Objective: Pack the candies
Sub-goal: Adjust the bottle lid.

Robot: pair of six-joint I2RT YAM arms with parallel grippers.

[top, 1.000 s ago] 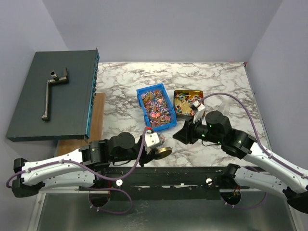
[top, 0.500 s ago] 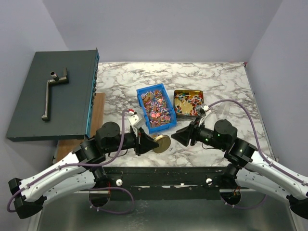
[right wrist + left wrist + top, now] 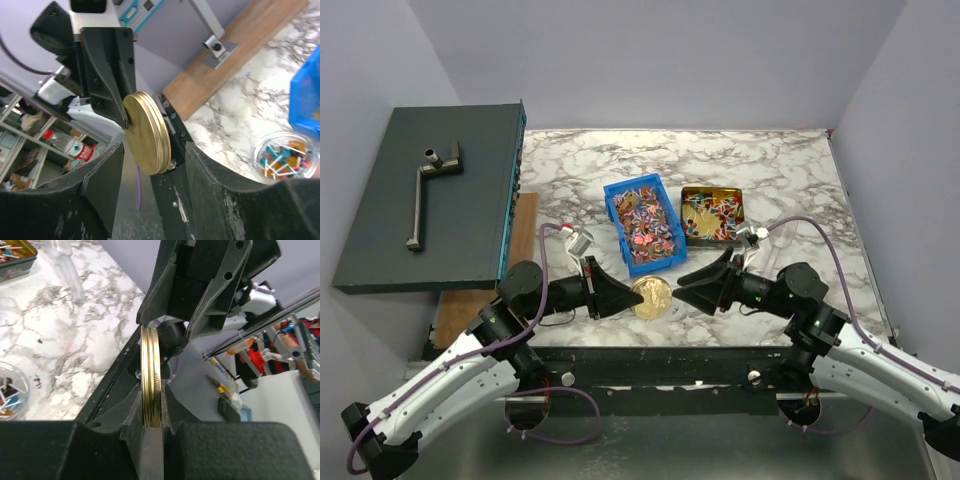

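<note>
Grey walls all round and a marbled tabletop (image 3: 770, 170) is filling the middle. At its near edge the left pincer (image 3: 612, 294) is clenching a round gold lid (image 3: 650, 297), holding it up roughly flat off the surface, with the threaded rim squeezed between both fingers in the left wrist view. The right pincer (image 3: 703, 286) is pointing at the lid from the other side, fingers partly open and grasping nothing. They're sitting very close to the lid, but I can't tell if they're touching it. Behind all that, the candies (image 3: 645, 222) are lying heaped in a blue bin (image 3: 614, 222), with more of them in the gold tin (image 3: 684, 215) just beside it on the right. A few are also showing in a small clear tub (image 3: 260, 150) in the right wrist view. A big grey box (image 3: 470, 210) is sitting off the left edge, with a wooden board (image 3: 523, 245) poking out beneath it.
</note>
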